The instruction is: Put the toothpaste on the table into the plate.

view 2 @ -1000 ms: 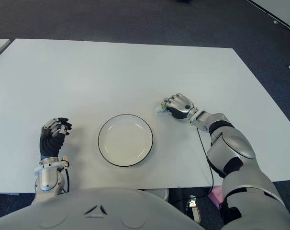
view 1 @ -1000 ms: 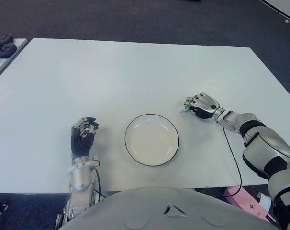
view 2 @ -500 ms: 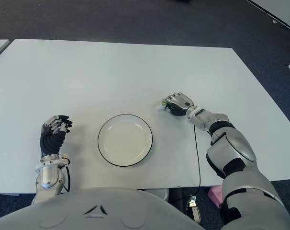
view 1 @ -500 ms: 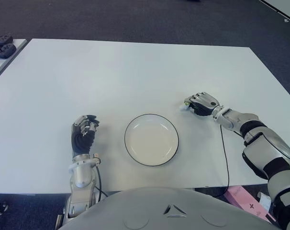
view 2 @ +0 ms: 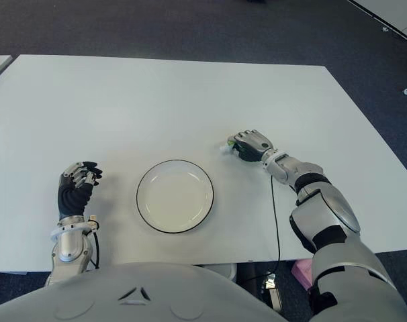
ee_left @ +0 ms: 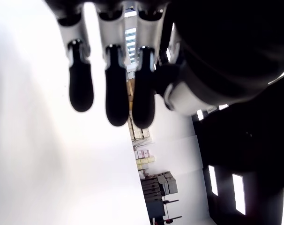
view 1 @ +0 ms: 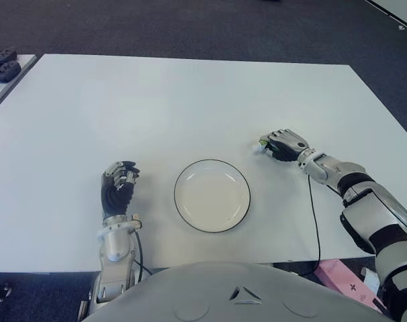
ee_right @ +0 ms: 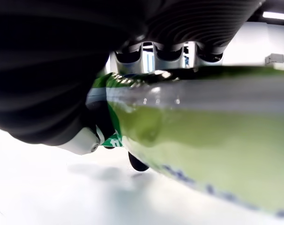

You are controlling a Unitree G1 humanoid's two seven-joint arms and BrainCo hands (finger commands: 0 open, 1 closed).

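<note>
My right hand [view 1: 281, 144] is curled around the green and white toothpaste tube [ee_right: 203, 140], just right of the plate. Only the tube's white and green end [view 1: 262, 143] pokes out from the fingers in the eye views. The right wrist view shows the tube filling the palm, with the fingers [ee_right: 168, 51] wrapped over it just above the white table. The white plate with a black rim [view 1: 212, 196] lies at the front middle of the table and holds nothing. My left hand [view 1: 117, 188] shows to the left of the plate, fingers curled, holding nothing.
The white table [view 1: 156, 107] stretches far back and to both sides. A black cable [view 1: 314, 208] runs from the right wrist to the front edge. Dark objects [view 1: 2, 66] lie on a second surface at the far left. A pink item [view 1: 341, 274] lies on the floor at right.
The right hand with the toothpaste has shifted slightly farther back and turned a little at the wrist. The left hand and the plate have stayed in place.
</note>
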